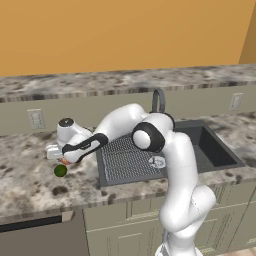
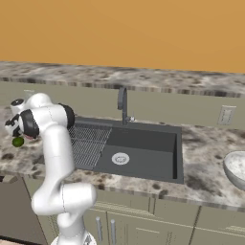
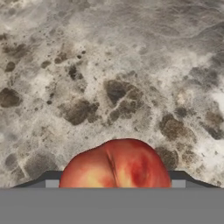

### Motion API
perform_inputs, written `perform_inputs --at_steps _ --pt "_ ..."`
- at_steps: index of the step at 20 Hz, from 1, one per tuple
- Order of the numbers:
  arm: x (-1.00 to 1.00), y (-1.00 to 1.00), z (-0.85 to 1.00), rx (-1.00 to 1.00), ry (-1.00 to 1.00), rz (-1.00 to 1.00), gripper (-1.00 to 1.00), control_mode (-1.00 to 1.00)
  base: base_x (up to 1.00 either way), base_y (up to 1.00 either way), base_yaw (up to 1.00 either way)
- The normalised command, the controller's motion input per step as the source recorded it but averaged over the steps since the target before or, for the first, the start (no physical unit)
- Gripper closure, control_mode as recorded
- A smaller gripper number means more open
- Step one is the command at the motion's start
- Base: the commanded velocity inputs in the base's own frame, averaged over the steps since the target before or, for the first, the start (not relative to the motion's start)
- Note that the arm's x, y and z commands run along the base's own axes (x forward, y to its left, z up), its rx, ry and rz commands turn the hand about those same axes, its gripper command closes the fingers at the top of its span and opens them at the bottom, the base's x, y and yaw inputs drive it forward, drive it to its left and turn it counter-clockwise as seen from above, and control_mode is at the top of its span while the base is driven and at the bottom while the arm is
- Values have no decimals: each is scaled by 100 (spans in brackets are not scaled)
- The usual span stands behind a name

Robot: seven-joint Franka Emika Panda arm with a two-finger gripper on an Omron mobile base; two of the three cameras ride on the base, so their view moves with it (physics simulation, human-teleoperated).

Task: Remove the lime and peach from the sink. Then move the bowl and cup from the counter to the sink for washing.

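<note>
Two fruits sit at the left of the left base view: the lime (image 1: 60, 170) lies on the speckled tabletop (image 1: 30, 185), and just above it a sliver of the peach (image 1: 65, 161) peeks out under the gripper (image 1: 59, 156). In the hand view the peach (image 3: 114, 164) bulges at the bottom centre between the fingers, which stand wide around it; whether they press on it I cannot tell. Moving right, the sink (image 1: 210, 150) lies at mid-frame with its ribbed drainer, silver drain (image 2: 120, 159) and curved faucet (image 2: 123, 103). At the far right edge of the right base view, the bowl (image 2: 236, 168) rests on the tabletop, well apart from the sink.
</note>
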Motion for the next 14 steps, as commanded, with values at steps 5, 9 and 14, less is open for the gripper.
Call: perform_inputs --at_steps 5,9,14 --pt "5 0 -17 0 0 -1 100 -100 0 0 0" --pt "4 0 -16 0 0 -1 100 -100 0 0 0" --pt "3 1 -16 0 0 0 -100 -100 0 0 0"
